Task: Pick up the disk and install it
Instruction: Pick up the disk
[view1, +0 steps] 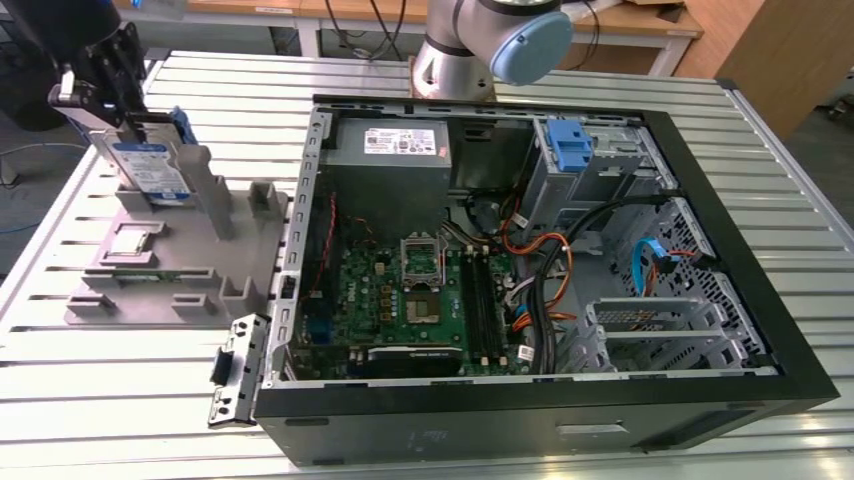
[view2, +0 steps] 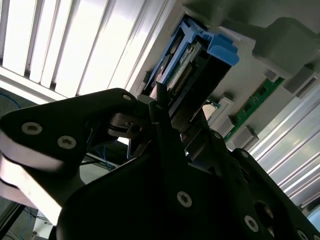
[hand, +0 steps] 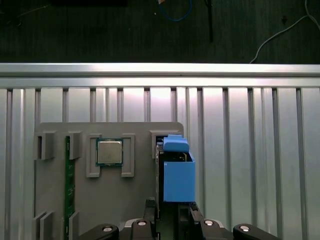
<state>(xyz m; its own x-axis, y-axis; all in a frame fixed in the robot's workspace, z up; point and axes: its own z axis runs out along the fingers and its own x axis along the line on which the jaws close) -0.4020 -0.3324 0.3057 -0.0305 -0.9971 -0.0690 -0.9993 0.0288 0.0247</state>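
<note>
Blue-framed silver disk (view1: 144, 165) upright in its slot on the grey fixture (view1: 187, 255) beside the open computer case (view1: 534, 398), pinched at the top edge by the gripper (view1: 124, 118), fingers (view2: 161, 115) closed on both faces; grasp apparently made, lifting and installation outstanding.

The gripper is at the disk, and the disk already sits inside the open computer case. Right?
Not quite. The gripper is at the disk, but the disk stands in the grey holder on the table, outside the open computer case, as the exterior view shows.
</note>
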